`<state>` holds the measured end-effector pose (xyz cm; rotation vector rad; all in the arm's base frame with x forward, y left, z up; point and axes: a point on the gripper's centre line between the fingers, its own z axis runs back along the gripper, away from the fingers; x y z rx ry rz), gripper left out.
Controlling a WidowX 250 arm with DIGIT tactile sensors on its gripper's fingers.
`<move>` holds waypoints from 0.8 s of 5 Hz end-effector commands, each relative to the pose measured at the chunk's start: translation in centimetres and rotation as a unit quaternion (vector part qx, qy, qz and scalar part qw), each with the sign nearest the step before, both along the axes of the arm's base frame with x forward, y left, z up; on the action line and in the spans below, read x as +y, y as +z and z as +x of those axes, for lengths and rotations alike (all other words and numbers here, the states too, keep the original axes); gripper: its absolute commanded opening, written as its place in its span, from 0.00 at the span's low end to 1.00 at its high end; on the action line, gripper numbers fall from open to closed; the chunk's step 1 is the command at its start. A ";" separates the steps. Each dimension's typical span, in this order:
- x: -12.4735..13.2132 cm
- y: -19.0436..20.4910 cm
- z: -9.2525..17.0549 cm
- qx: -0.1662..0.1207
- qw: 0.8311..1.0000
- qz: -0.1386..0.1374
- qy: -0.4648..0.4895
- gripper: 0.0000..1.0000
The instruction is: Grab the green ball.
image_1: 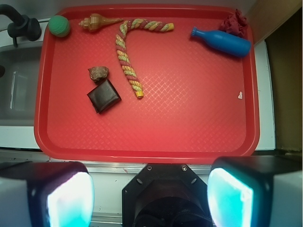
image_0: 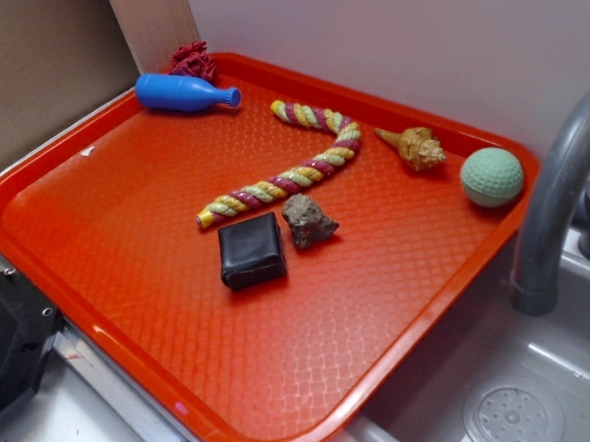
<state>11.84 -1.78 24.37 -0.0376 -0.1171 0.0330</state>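
Mint-green, dimpled and matte, the green ball (image_1: 59,25) sits in the far left corner of the red tray (image_1: 189,118), just beside the tan seashell (image_1: 98,21). My gripper (image_1: 150,196) hangs wide apart, well short of it, past the tray's near rim. Round and free to roll: I judge I should centre above and close evenly, staying clear of the shell's spiked whorls.

On the tray (image_0: 64,237), relative to the rope (image_0: 288,166): ball (image_0: 492,177) and shell (image_0: 413,146) lie right, bottle (image_0: 186,93) left, rock (image_0: 308,221) and pouch (image_0: 252,249) in front.
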 end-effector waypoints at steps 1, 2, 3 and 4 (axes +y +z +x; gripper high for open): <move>0.0 0.0 0.0 0.000 1.000 0.000 0.000 1.00; -5.0 -2.6 4.6 -0.069 0.995 0.022 -0.072 1.00; -9.2 -3.4 7.0 -0.162 0.979 0.089 -0.083 1.00; -12.9 -6.0 10.0 -0.137 0.975 0.037 -0.170 1.00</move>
